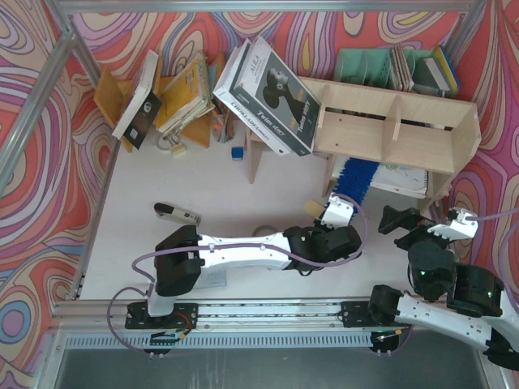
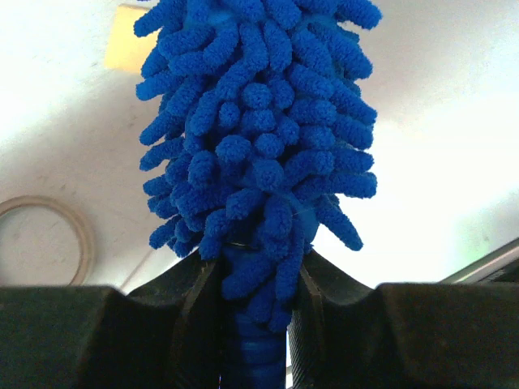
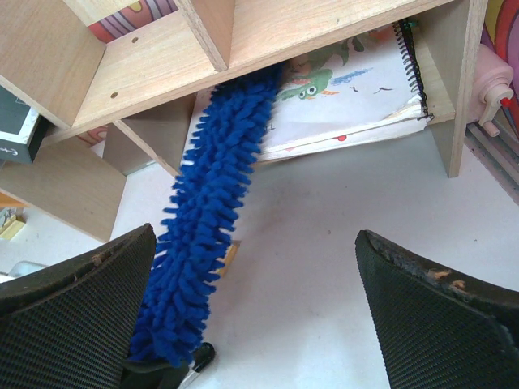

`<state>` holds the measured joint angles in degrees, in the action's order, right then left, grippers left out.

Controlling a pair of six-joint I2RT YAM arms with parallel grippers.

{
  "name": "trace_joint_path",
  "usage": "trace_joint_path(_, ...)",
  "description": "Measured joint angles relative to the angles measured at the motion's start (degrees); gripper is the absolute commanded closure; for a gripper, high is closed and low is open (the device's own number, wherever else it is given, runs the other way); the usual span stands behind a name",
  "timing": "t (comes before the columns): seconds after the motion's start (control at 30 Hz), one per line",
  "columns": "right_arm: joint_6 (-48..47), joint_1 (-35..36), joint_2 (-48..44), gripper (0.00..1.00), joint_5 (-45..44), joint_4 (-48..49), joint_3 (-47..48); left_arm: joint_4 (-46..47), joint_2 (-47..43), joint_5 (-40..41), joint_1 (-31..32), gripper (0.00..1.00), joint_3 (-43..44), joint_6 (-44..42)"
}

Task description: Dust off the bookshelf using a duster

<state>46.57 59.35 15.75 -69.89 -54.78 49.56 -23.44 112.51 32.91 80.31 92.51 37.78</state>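
The duster (image 2: 255, 154) is clamped at the base of its fluffy blue head, where the smooth handle begins, between the fingers of the left gripper (image 1: 339, 203). From that gripper the head runs straight ahead and slightly to its right. It passes into the open lower tier of the bookshelf (image 1: 389, 121), and its far end is tucked under the middle board. The right wrist view shows the tip just at the left edge of a spiral-bound notebook (image 3: 357, 89), which lies flat in that bottom tier with a cartoon drawing on its cover.

The right gripper (image 3: 255, 324) is spread wide with nothing between its fingers. It sits just to the right of the left gripper, pointed at the same shelf opening. The duster passes well below its left finger, and the two do not touch.

Below and to the left of the left gripper, a pale tape ring (image 2: 40, 243) lies flat on the white surface (image 1: 227, 186). A small yellow note (image 2: 134, 36) lies farther ahead on that same side. Well off to the left gripper's left, a large black box (image 1: 268, 85) leans against the near end of the bookshelf.
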Motion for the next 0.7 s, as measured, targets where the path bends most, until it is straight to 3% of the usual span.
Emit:
trace_joint_path(0.27, 0.0, 0.0, 0.0, 0.01, 0.0, 0.0, 0.0, -1.95, -7.8, 4.02, 0.13, 1.0, -8.44, 4.68)
trace_joint_path(0.43, 0.0, 0.0, 0.0, 0.01, -0.04, 0.0, 0.0, -1.57, -7.82, 3.41, 0.57, 1.0, -8.04, 4.79)
trace_joint_path(0.7, 0.33, 0.0, 0.0, 0.01, -0.17, -0.04, 0.0, -0.26, -1.66, -0.85, 2.82, 1.0, -0.17, 1.27)
